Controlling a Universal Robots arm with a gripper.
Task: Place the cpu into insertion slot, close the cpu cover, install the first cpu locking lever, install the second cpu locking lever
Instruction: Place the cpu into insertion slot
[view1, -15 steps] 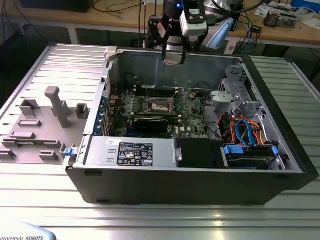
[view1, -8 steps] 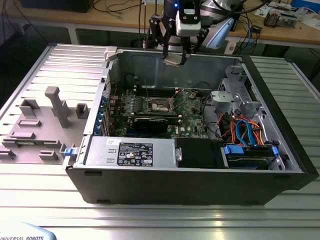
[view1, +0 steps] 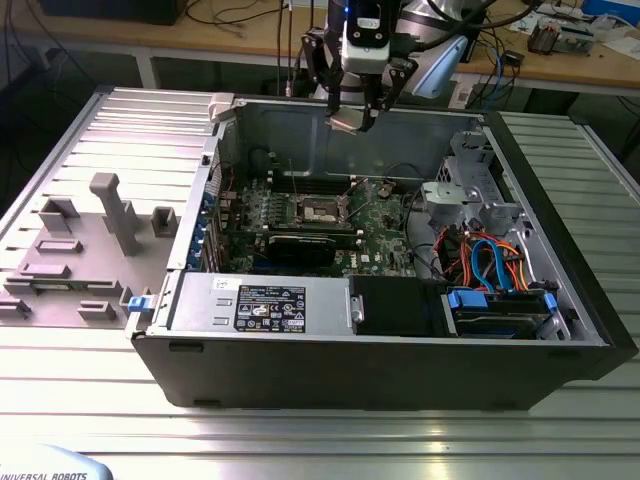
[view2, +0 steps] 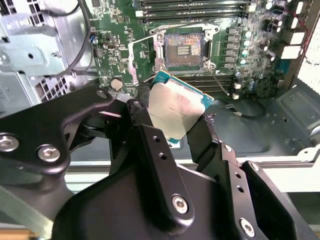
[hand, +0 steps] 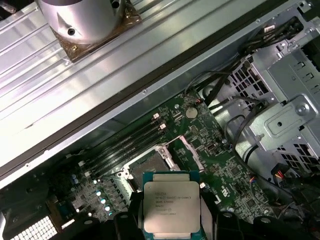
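Ribbed metal tabletop (view1: 300, 440) bears the black computer case (view1: 400, 375) in the exterior view, black gripper (view1: 353, 118) high above the silver-rimmed square insertion slot (view1: 318, 210). Second wrist view: jaws pinch the flat silver-topped cpu (view2: 175, 107), skewed to the slot. First wrist view: I judge the cpu (hand: 171, 207) wants squaring before lowering

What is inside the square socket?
Nothing: the insertion slot has a bare dark centre. The cpu sits in the end effector, off the board. In the first wrist view the cpu covers part of the slot.
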